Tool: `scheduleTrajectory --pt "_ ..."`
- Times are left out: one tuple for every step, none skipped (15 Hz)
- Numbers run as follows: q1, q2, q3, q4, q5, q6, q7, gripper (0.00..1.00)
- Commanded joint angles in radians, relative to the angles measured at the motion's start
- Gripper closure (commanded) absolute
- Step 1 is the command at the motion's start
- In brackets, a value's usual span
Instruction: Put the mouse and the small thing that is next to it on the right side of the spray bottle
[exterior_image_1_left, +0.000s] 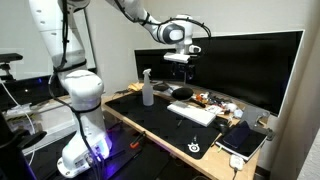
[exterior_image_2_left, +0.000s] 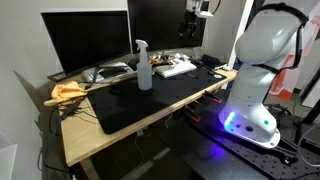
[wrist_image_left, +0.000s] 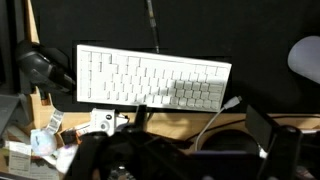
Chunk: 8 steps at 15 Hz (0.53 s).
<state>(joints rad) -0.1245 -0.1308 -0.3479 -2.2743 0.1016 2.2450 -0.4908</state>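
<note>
With our gripper hanging empty and spread wide above the desk, we judge what we take for the mouse, dark and low at the keyboard's far end from the spray bottle, light, stiff and smooth-shelled, best pinched across its narrow sides.

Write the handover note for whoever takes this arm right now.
Gripper: open, empty, high over the desk, above the white keyboard.
Spray bottle: upright on the black mat, off one end of the keyboard.
Mouse and the small thing beside it: too small to pick out for certain in these views, so find them first.
Done: nothing is held.
Left: carry both to the right side of the bottle.
</note>
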Motion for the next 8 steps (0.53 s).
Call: scheduleTrajectory --pt "-0.028 0.001 0.028 0.003 0.004 -0.004 -0.002 0.00" --pt "-0.028 0.001 0.028 0.004 0.004 -0.005 -0.002 0.00" --pt "-0.029 0.005 0.028 0.002 -0.003 0.002 -0.009 0.00" --pt "-0.036 0.009 0.024 -0.001 -0.013 0.007 -0.035 0.00" --pt "-0.043 0.013 0.021 -0.004 -0.024 0.017 -0.048 0.00" --pt "-0.052 0.019 0.015 -0.005 -0.035 0.022 -0.071 0.00" --pt "-0.063 0.026 0.008 -0.006 -0.038 0.028 -0.096 0.00" --pt "-0.076 0.030 0.002 -0.010 -0.041 0.037 -0.123 0.00"
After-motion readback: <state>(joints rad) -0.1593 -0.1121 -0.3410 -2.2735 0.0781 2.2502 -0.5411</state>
